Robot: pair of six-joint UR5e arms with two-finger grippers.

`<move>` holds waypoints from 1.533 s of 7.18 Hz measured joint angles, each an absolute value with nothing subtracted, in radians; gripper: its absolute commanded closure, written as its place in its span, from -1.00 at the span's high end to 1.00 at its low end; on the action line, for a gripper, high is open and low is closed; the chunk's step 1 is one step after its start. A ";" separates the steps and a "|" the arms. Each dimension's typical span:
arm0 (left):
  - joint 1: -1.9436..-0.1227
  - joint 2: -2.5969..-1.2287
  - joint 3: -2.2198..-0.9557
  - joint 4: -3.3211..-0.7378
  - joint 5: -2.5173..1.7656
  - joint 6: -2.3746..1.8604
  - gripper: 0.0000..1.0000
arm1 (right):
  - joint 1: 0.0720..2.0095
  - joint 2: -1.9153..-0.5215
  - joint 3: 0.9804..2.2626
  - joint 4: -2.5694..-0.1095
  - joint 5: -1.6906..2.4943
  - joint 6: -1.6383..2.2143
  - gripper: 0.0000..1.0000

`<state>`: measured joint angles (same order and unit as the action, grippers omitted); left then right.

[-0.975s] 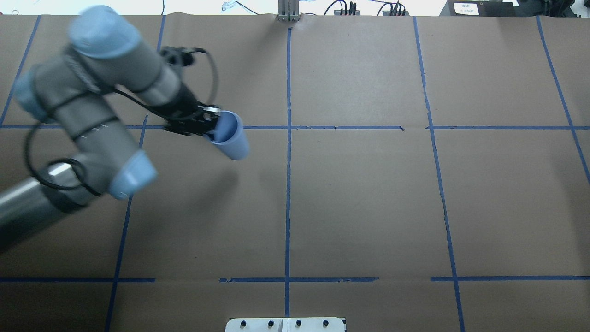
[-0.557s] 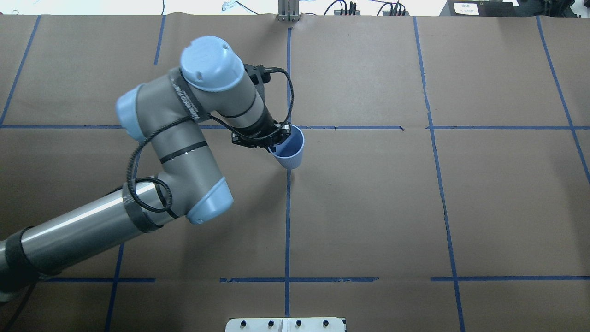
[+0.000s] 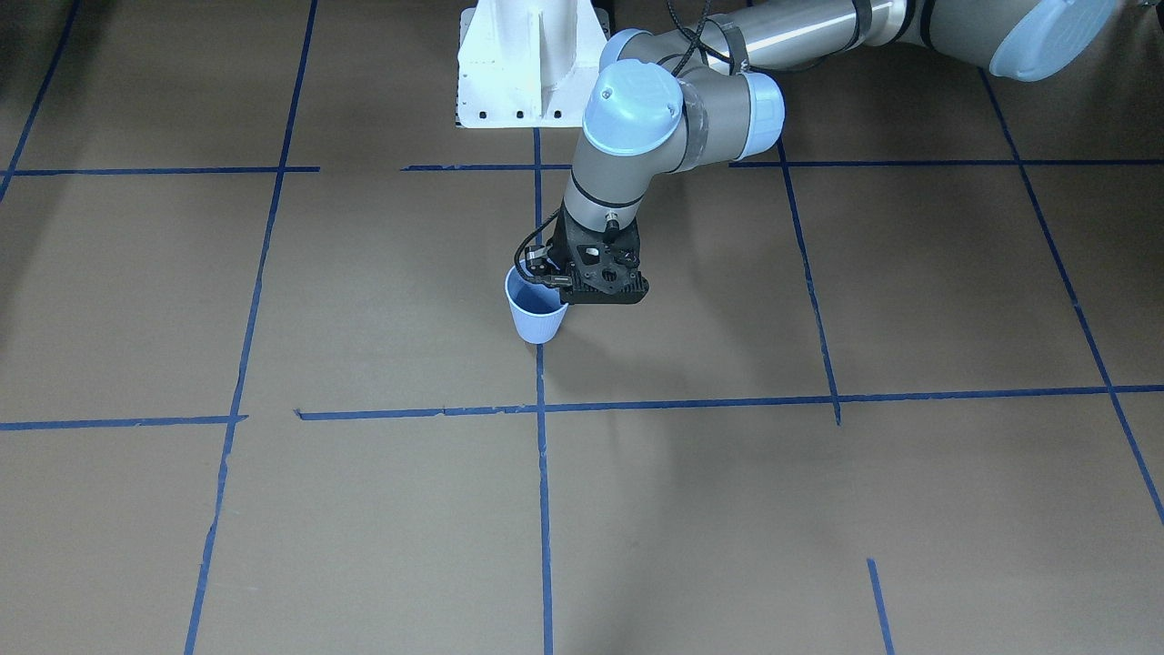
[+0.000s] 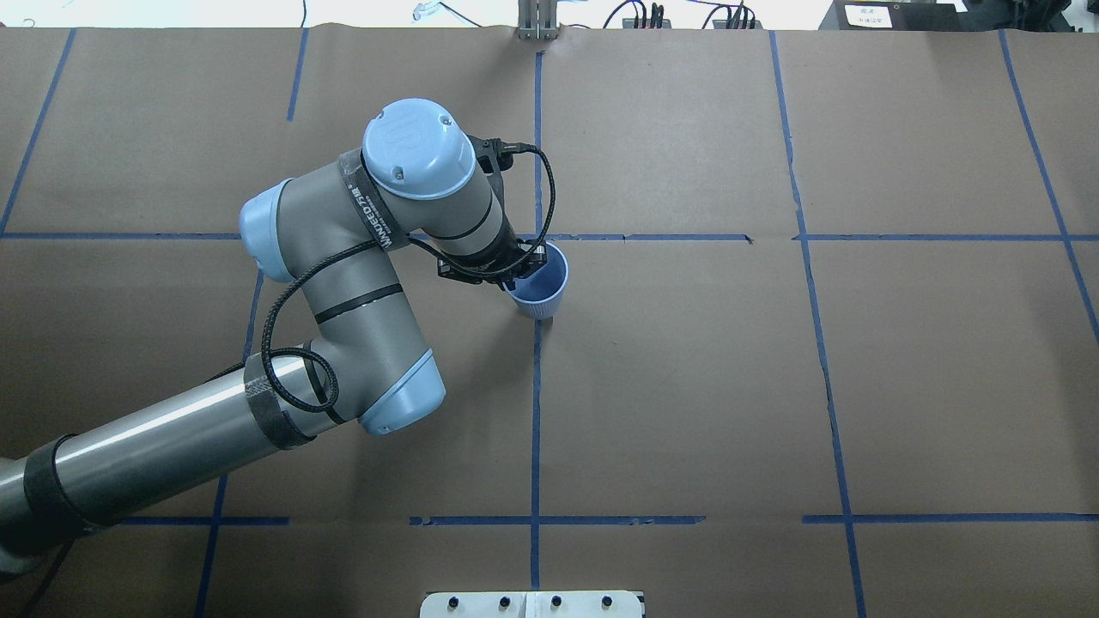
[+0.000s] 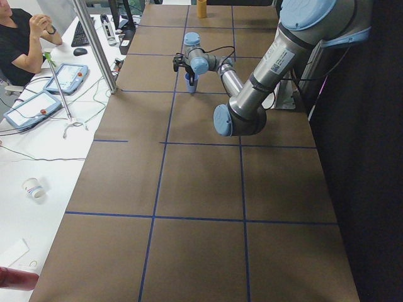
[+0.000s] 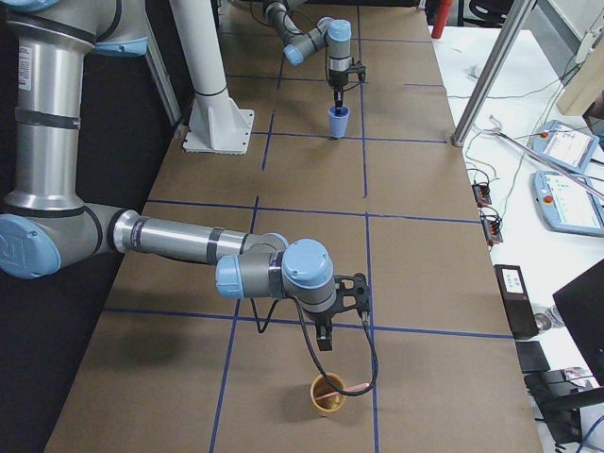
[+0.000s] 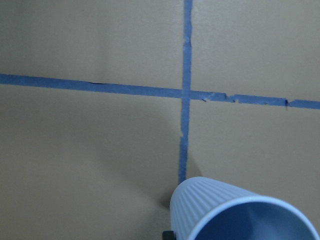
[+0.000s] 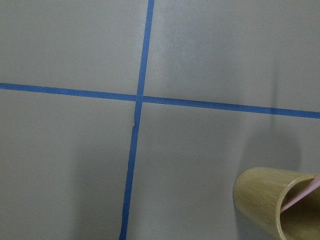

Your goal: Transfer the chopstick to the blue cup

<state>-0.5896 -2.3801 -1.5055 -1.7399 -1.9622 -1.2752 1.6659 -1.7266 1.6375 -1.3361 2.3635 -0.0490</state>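
So far only the blue cup (image 3: 536, 324) stands upright at mid-table, our left gripper (image 3: 555, 289) clamped on its rim. The chopstick (image 8: 301, 196) is not yet moved: it leans in a tan cup (image 8: 260, 200), long axis tilted, top on the rim. Our right gripper (image 6: 324, 342) hovers above; its jaws we cannot tell.

The table (image 4: 687, 386) is covered in brown paper and marked into squares by blue tape (image 4: 535, 412); a white desk (image 5: 56, 182) is set along one long side, where two pendants (image 5: 31, 108) and a paper cup (image 5: 33, 187) are laid; a metal post (image 5: 94, 44) is fixed at its edge; a person (image 5: 19, 44) is seated there; a black backdrop (image 5: 371, 157) is seen opposite; everything is evenly lit.
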 measured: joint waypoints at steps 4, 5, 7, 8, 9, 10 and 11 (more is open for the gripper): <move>-0.567 -2.333 -1.616 -1.741 -1.936 -1.274 1.00 | 1.666 -1.720 1.627 -1.333 2.358 -0.053 0.96; -0.588 -2.283 -1.706 -1.737 -1.939 -1.273 1.00 | 1.666 -1.708 1.609 -1.331 2.348 -0.055 0.96; -0.605 -2.211 -1.803 -1.735 -1.942 -1.272 1.00 | 1.686 -1.652 1.534 -1.325 2.278 -0.043 0.95; -0.605 -2.202 -1.813 -1.735 -1.942 -1.273 1.00 | 1.703 -1.626 1.491 -1.294 2.243 0.004 0.94; -0.605 -2.198 -1.816 -1.735 -1.942 -1.274 1.00 | 1.714 -1.615 1.435 -1.206 2.204 0.088 0.93; -0.605 -2.197 -1.816 -1.735 -1.942 -1.274 1.00 | 1.717 -1.605 1.362 -1.093 2.172 0.181 0.89; -0.605 -2.196 -1.817 -1.735 -1.942 -1.274 1.00 | 1.717 -1.588 1.303 -1.018 2.158 0.252 0.82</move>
